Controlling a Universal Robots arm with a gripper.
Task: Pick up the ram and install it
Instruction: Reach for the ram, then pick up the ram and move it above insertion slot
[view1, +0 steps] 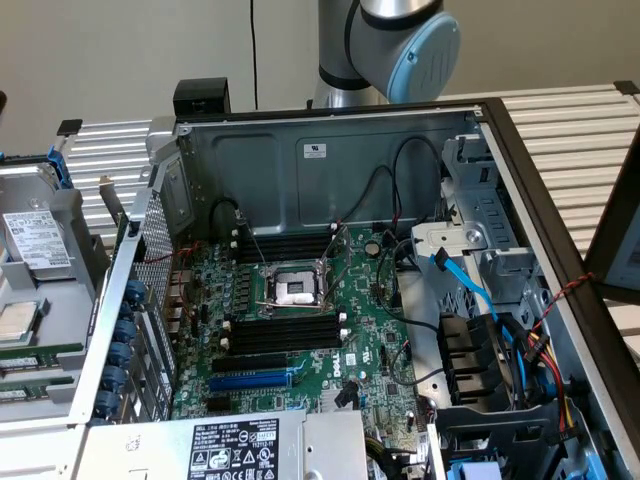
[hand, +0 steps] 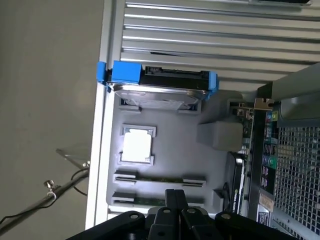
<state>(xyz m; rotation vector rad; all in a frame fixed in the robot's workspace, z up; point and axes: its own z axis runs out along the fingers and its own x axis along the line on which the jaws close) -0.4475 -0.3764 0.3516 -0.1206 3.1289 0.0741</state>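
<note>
In the exterior view, an open grey metal computer case (view1: 330, 150) is seen on a white slatted bench (view1: 570, 130). A green motherboard (view1: 300, 340) with black memory slots (view1: 285, 332) is laid inside it. A silver-and-blue arm joint (view1: 405, 40) is seen behind the case. At the exterior view's left, a grey plastic tray (view1: 70, 300) is set beside the case, and two long, thin green ram sticks (view1: 40, 350) are seated in it.

In the wrist view, the black tool (hand: 175, 192) is seen clenched, its fingers pressed together with nothing gripped. It is held over the grey plastic tray (hand: 175, 150). The ram sticks (hand: 160, 181) lie just ahead of the tool's tips, untouched. Farther from the tool, a square silver processor (hand: 136, 146) is seated. Beyond that, farthest from the tool, a hard drive in a blue carrier (hand: 160, 82) is laid.
</note>
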